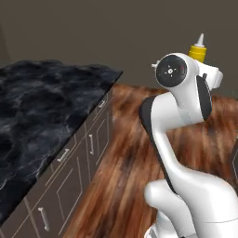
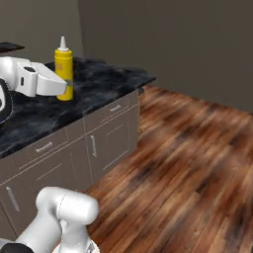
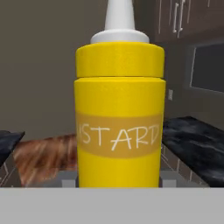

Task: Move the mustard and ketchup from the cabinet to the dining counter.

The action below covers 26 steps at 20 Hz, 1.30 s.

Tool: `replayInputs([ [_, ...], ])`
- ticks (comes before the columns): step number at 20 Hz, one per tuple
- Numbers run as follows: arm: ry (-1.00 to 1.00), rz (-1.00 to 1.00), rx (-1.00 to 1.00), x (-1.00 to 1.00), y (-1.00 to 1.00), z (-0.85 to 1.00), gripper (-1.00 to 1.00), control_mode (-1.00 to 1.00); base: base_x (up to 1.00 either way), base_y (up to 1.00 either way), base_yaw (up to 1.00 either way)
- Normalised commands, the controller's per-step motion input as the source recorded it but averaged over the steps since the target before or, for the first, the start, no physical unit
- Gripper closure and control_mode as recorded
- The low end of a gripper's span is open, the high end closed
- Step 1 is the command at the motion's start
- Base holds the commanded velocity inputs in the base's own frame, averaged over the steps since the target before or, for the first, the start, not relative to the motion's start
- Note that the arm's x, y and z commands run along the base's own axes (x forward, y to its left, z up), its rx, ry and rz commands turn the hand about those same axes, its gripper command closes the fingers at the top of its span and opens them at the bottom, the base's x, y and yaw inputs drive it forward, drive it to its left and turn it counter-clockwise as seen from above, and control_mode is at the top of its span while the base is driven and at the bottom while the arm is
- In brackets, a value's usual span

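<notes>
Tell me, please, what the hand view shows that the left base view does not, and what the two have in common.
Hand view alone: the mustard's full yellow body with its lettered label, upright and close in front of the camera, plus wall cabinets with handles and a strip of black worktop behind it.

Left base view alone: the dining counter with brown drawers beneath, and the white arm hiding most of the bottle.

Both: the mustard's pale nozzle and yellow shoulder, and the wooden floor.

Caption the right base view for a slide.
Upright mustard bottle held in the robot's fingers in front of the black marble dining counter, beside wood flooring.
</notes>
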Motion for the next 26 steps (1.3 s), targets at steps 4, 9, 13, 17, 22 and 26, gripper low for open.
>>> replayInputs([
  [4, 0.00, 0.00, 0.00, 0.00, 0.00, 0.00, 1.00, 1.00, 0.23, -0.08, 0.72],
  [9, 0.00, 0.00, 0.00, 0.00, 0.00, 0.00, 1.00, 1.00, 0.63, -0.36, 0.16],
  [13, 0.00, 0.00, 0.00, 0.00, 0.00, 0.00, 1.00, 1.00, 0.70, -0.40, 0.07],
  [17, 0.00, 0.00, 0.00, 0.00, 0.00, 0.00, 1.00, 1.00, 0.73, -0.37, 0.10],
  [22, 0.00, 0.00, 0.00, 0.00, 0.00, 0.00, 1.00, 1.00, 0.76, -0.36, 0.11],
  [26, 0.00, 0.00, 0.00, 0.00, 0.00, 0.00, 1.00, 1.00, 0.76, -0.36, 0.12],
])
